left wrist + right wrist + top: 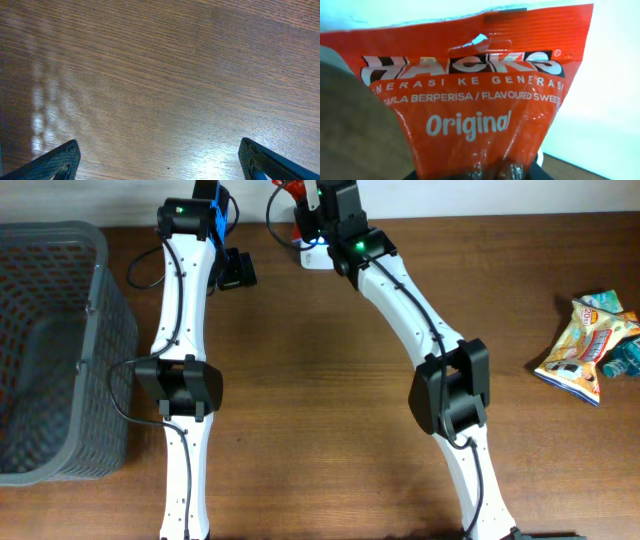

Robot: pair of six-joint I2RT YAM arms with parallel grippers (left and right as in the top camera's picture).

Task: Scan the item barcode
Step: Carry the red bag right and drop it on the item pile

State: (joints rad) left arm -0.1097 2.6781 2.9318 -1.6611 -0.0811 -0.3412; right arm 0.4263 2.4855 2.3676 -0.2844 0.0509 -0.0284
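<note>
One item is in work: an orange-red glossy plastic sweet packet printed HACKS Original (480,100). My right gripper (306,200) grasps it at its lower end and holds it raised off the brown wooden table (320,410) at the far edge. It hangs near a small white unit with a blue light (316,248), which I take to be the scanner. My left gripper (160,156) is released, jaws wide over bare wood, holding nothing.

Procedure for presenting the barcode:
1. Locate the code. The face toward my wrist camera carries only brand print, so I judge the bars to be on the reverse.
2. Turn the wrist until that face is square to the scanner window.
3. Present the film flat. A crease or glare across the bars is likely to spoil the read.
4. Grip only the edge, so my fingers do not cover the code.

Limits of view:
- My right fingertips show only as a dark blur under the packet, whose bottom edge is cut off.
- The overhead view gives just a red sliver of the packet at the frame's top.
- My arm half hides the white unit, and I cannot tell which way its window faces.
</note>
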